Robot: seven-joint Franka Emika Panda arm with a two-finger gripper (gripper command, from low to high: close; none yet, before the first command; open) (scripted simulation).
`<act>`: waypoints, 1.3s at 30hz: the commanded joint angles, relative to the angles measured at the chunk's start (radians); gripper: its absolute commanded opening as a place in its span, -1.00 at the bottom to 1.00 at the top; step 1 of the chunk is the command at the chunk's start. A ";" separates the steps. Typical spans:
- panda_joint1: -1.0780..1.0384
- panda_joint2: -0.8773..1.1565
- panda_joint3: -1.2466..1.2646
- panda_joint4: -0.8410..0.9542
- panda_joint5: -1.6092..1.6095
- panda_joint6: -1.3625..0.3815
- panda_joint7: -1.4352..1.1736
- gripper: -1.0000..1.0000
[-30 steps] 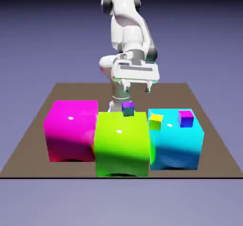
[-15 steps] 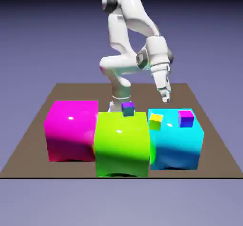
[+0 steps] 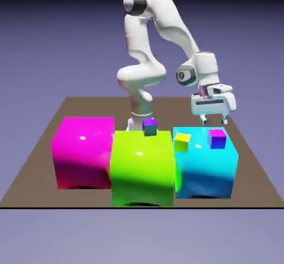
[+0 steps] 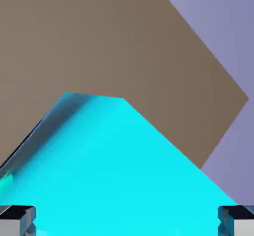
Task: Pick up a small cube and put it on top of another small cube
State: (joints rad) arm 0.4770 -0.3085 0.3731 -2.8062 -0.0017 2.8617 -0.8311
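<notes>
Three small cubes show in the exterior view. A purple and blue cube [image 3: 149, 127] sits at the far edge of the green block's top. On the cyan block [image 3: 205, 166] rest a yellow-green cube [image 3: 182, 141] and a purple and magenta cube [image 3: 217, 138]. My gripper [image 3: 214, 120] hangs open just above and behind the purple and magenta cube, over the cyan block's far edge. In the hand view the gripper [image 4: 127, 222] is open, with only the cyan block's top [image 4: 119, 170] between its tips; no small cube shows there.
Three large blocks stand in a row on the brown table [image 3: 238, 125]: magenta [image 3: 83, 152], green [image 3: 141, 168] and cyan. The hand view shows the table [image 4: 99, 41] and its corner beyond the cyan block.
The arm has swung from above the green block toward the exterior view's right and come down over the cyan block. The hand has turned to face straight down. No cube has moved.
</notes>
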 commanded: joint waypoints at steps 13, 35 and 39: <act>0.156 0.094 0.125 -0.007 0.005 -0.055 -0.565 0.00; 0.125 0.321 -0.212 -0.178 -0.250 0.178 -0.782 0.00; 0.176 0.381 -0.306 -0.154 -0.424 0.217 -0.650 0.00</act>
State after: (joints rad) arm 0.6528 0.0724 0.0671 -2.9600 -0.4254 3.0782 -1.4814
